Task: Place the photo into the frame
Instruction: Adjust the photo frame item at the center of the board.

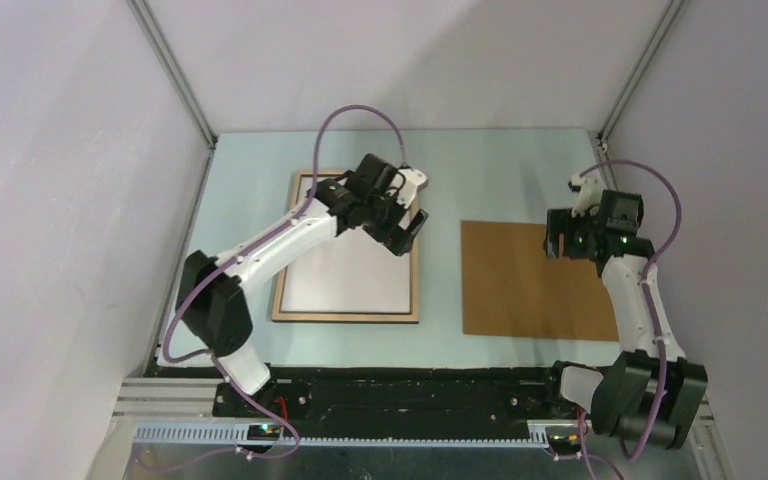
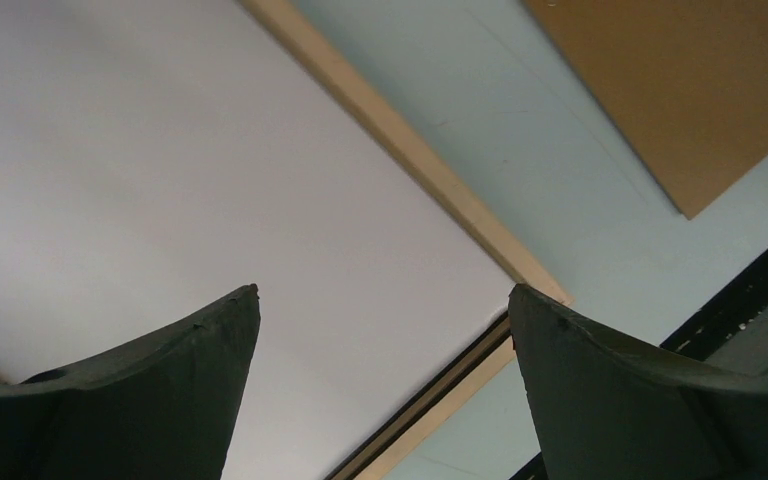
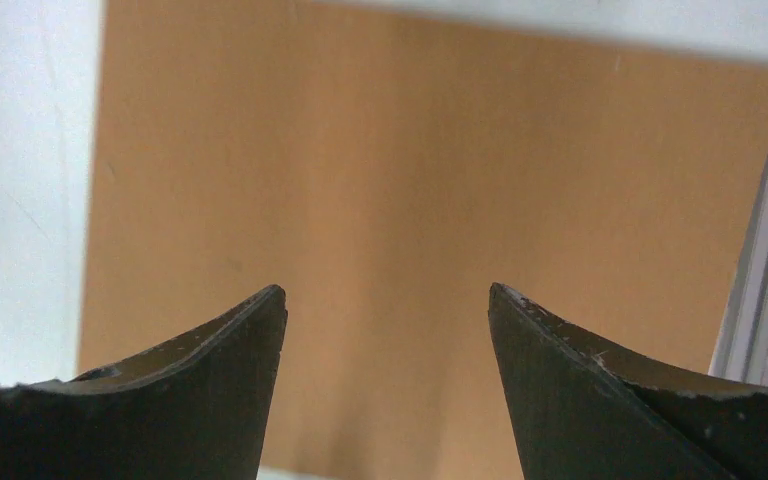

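The frame [image 1: 345, 317] lies back up on the left of the table, its light wood rim showing. Inside that rim lies the photo [image 1: 345, 275], plain white back up, with its printed side hidden. My left gripper [image 1: 407, 232] hovers over the frame's right side, open and holding nothing. In the left wrist view, the left gripper [image 2: 383, 295] has the white photo [image 2: 210, 180] and the frame's wood rim [image 2: 410, 170] below it. My right gripper [image 1: 560, 245] hangs open over the brown board. In the right wrist view, nothing sits between the right gripper's [image 3: 387, 290] fingers.
A plain brown backing board [image 1: 530, 280] lies flat on the right of the table; it fills the right wrist view [image 3: 410, 150] and shows at the top right of the left wrist view [image 2: 680, 90]. Grey walls close in the table on both sides.
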